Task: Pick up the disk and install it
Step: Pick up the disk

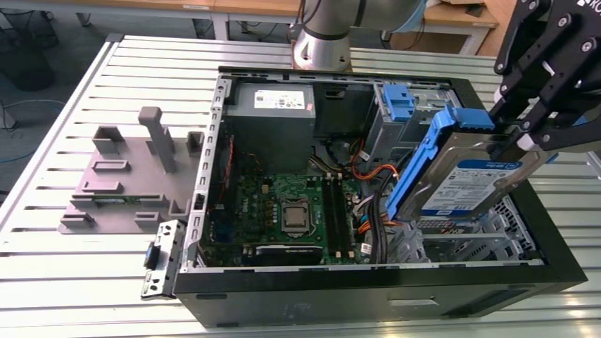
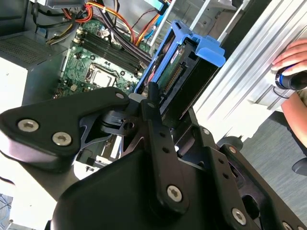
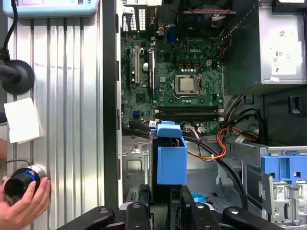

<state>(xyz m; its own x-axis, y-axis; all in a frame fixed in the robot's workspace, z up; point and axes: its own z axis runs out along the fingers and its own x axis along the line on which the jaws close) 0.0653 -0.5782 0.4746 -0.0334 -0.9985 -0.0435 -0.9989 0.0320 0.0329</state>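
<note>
We are holding the disk (image 1: 466, 184) tilted over the open case (image 1: 357, 299), at the exterior view's right, our hand (image 1: 522, 144) clamping its upper edge. Cables (image 1: 374, 170) are lying close by; we are risking a snag, or the disk slipping.

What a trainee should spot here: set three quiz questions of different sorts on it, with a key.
1. True or false: the gripper holds the disk tilted over the open computer case.
2. The disk's plastic carrier is: A grey, B blue, C red.
3. Fill in: the grey fixture lies on the slatted table to the exterior view's ____ of the case.
Key: 1 true; 2 B; 3 left.
</note>
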